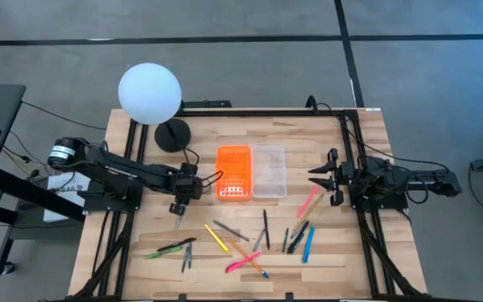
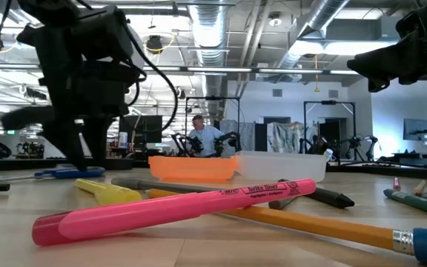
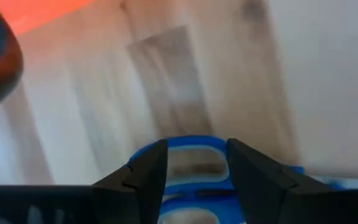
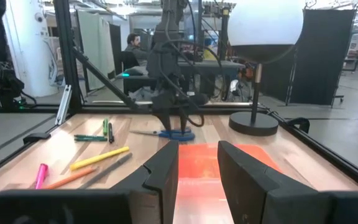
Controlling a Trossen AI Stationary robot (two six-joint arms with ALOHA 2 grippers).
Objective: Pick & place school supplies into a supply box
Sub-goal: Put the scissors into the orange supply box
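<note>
Fingers of the left gripper (image 1: 179,210) stand spread, pointing down at the wooden table (image 1: 367,252) just left of the orange lid (image 1: 234,174); in the left wrist view the blue scissors (image 3: 191,163) lie directly beneath, the handle loop showing in the gap between both fingers (image 3: 148,174), and whether metal touches plastic cannot be told. Most of the scissors is hidden behind the gripper there; the right wrist view shows them flat on the wood under that gripper. Printed black lettering runs along the pink highlighter (image 2: 169,208) in the low view; only a "BIC" mark is read with fair confidence, the rest being too small. The supply box lies open: the clear tray (image 1: 269,172) adjoins the orange lid on its right side. Remaining pens, pencils and markers lie scattered below and to the right of the lid. Right of the tray the right gripper (image 1: 319,176) hovers with fingers partly apart, holding nothing. Behind the lid stands a white globe lamp (image 1: 149,93). A seated person (image 2: 199,133) appears far beyond the lid.
</note>
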